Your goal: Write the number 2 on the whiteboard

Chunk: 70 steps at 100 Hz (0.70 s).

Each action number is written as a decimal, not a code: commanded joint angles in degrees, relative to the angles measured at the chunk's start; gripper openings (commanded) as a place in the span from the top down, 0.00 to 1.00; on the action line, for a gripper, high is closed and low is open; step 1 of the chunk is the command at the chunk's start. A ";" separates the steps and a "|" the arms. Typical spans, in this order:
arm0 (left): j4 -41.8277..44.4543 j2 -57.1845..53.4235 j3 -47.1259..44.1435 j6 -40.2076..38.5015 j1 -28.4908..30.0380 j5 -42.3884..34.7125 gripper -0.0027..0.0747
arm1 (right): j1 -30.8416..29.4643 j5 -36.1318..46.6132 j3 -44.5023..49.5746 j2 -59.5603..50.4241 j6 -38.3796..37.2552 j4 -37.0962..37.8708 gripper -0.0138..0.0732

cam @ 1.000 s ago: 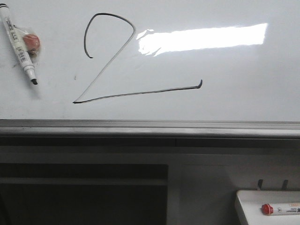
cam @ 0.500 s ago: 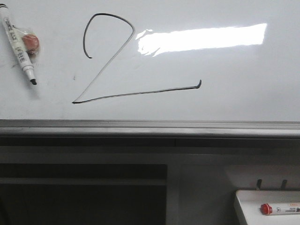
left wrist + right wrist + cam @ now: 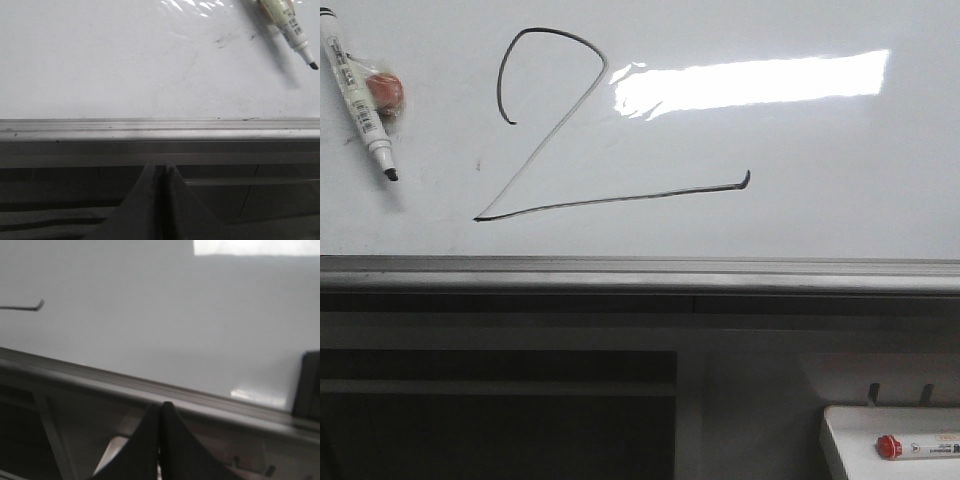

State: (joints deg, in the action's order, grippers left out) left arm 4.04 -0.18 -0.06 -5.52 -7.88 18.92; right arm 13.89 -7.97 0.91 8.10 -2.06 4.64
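A large thin black number 2 [image 3: 560,140] is drawn on the glossy whiteboard [image 3: 800,200], with a curved top hook, long diagonal and long base stroke. The end of its base stroke shows in the right wrist view [image 3: 30,307]. An uncapped white marker [image 3: 358,95] lies against the board at the upper left, by a small red thing [image 3: 386,88]; it also shows in the left wrist view [image 3: 292,30]. My left gripper [image 3: 160,167] is shut and empty below the board's grey frame [image 3: 150,131]. My right gripper [image 3: 161,407] is shut and empty below the frame [image 3: 100,377].
A small white tray [image 3: 860,440] with a red-capped marker [image 3: 920,446] sits at the lower right. A dark recess [image 3: 500,420] lies below the board's frame. A bright light reflection [image 3: 750,82] crosses the board.
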 commanded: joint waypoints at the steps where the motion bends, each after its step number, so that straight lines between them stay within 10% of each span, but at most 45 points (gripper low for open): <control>1: -0.41 -1.51 -0.65 -0.12 0.11 -3.44 0.99 | -1.36 -2.98 1.32 -1.64 -1.44 1.45 0.92; 70: -0.41 -1.51 -0.65 -0.12 0.11 -3.44 0.99 | -1.48 -9.17 1.32 -9.83 -1.44 3.13 0.92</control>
State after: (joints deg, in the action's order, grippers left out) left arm 4.04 -0.18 -0.06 -5.52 -7.88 18.92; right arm 12.78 -18.22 0.81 -0.57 -3.41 6.71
